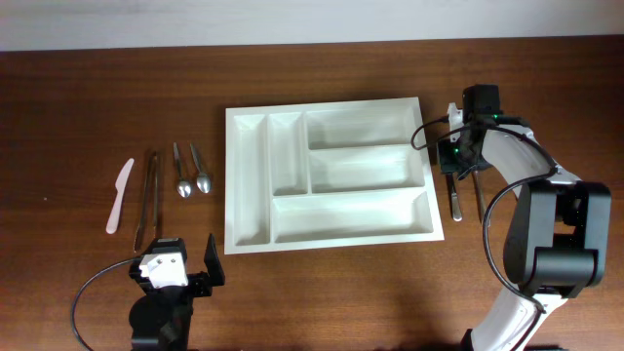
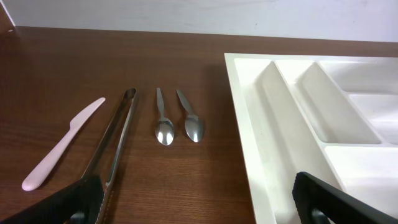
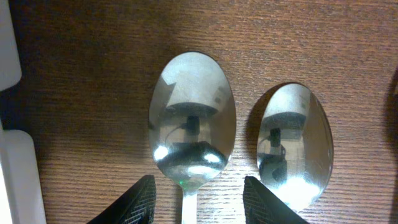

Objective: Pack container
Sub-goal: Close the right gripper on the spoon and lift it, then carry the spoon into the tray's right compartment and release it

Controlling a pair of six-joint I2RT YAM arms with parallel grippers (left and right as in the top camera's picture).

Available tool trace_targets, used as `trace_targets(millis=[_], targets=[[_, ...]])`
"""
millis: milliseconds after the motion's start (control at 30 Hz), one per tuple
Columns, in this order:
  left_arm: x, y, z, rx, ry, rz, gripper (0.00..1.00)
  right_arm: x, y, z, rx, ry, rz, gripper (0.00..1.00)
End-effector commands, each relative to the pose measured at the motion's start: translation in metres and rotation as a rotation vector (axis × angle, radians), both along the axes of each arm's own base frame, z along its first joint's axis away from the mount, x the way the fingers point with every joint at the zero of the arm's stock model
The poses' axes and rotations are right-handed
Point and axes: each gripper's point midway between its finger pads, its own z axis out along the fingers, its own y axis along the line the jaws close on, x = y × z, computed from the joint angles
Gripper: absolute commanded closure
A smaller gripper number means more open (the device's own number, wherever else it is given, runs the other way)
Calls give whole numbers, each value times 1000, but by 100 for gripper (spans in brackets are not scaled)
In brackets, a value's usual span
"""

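Container (image 1: 249,185) sits mid-table, long side facing you. Your right gripper (image 3: 199,185) low over two spoons just right of container. Fingers half-spread astride neck of larger spoon (image 3: 191,115), gap either side, likely not clamped, though close view makes contact hard to judge. Smaller spoon (image 3: 295,143) just beside it. Your left gripper (image 2: 196,183) spread wide, holding nothing, near tongs (image 2: 115,134), pink knife (image 2: 62,146) and two teaspoons (image 2: 165,130) left of container.

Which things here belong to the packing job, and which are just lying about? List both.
Job: tray; two small spoons; tongs; knife; two large spoons right of the tray.
Lying about: nothing loose that I can see, only the table.
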Motion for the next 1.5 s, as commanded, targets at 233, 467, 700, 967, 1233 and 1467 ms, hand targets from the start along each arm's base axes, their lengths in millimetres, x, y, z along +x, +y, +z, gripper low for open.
trace_targets(millis=[233, 467, 700, 967, 1233, 1467], targets=[[0, 0, -2, 12, 2, -8, 1, -7, 4, -28, 28, 57, 10, 54], [0, 0, -2, 13, 2, -8, 1, -6, 4, -32, 28, 62, 10, 96], [0, 0, -2, 13, 2, -8, 1, 17, 0, 1, 10, -2, 7, 96], [0, 0, -2, 13, 2, -8, 1, 47, -13, 102, -64, -128, -11, 96], [0, 0, -2, 12, 2, -8, 1, 37, 64, 160, 8, -158, 395, 96], [0, 0, -2, 12, 2, -8, 1, -2, 154, 155, 98, -103, 890, 96]])
